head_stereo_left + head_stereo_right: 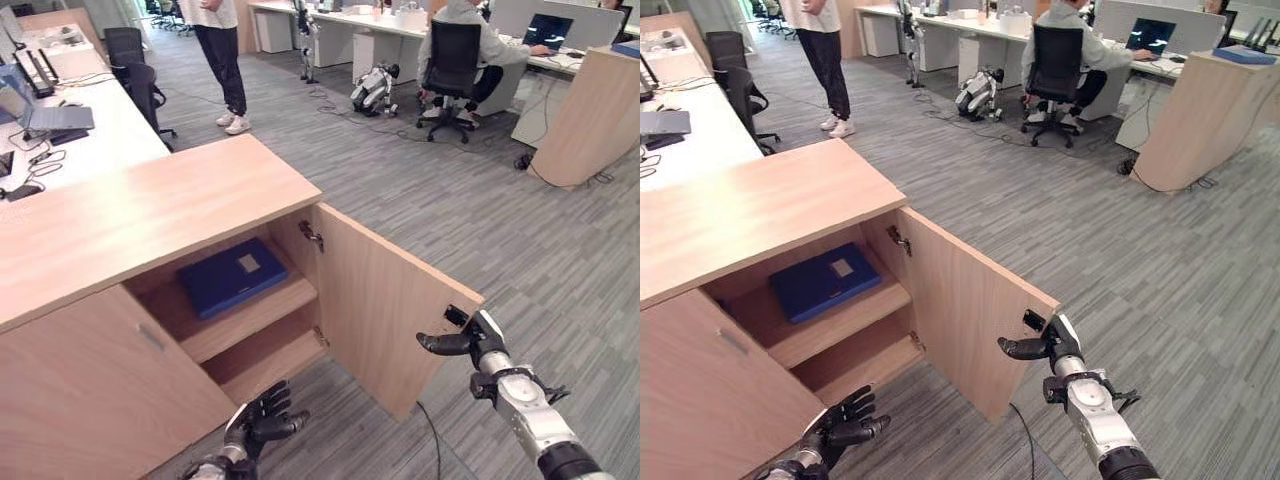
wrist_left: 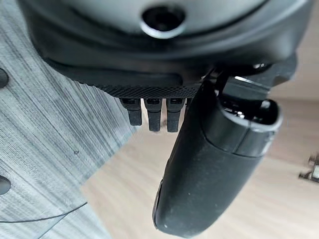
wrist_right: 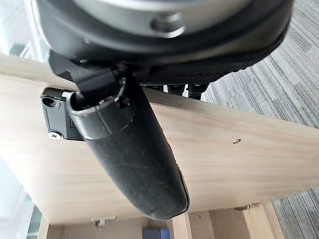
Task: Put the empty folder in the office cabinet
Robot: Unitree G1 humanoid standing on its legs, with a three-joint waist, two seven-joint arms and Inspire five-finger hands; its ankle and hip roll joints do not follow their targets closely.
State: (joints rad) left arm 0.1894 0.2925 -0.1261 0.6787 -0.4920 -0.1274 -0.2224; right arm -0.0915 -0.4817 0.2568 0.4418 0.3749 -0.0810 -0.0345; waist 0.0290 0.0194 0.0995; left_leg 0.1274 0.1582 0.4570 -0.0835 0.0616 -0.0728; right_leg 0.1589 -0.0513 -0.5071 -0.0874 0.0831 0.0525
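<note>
we've got even, bright office light across the whole room, nothing harsh. the cabinet [image 1: 150, 215] top looks pale and a bit washed, while the shelf recess under it sits in soft shade, so the blue folder [image 1: 232, 275] reads darker. the open door [image 1: 385, 300] has a flat, dull sheen. straight lines bow a little toward the edges of the head views. up close, the left hand [image 2: 209, 164] and right hand [image 3: 134, 159] are soft and out of focus, with a faint highlight along each thumb.
</note>
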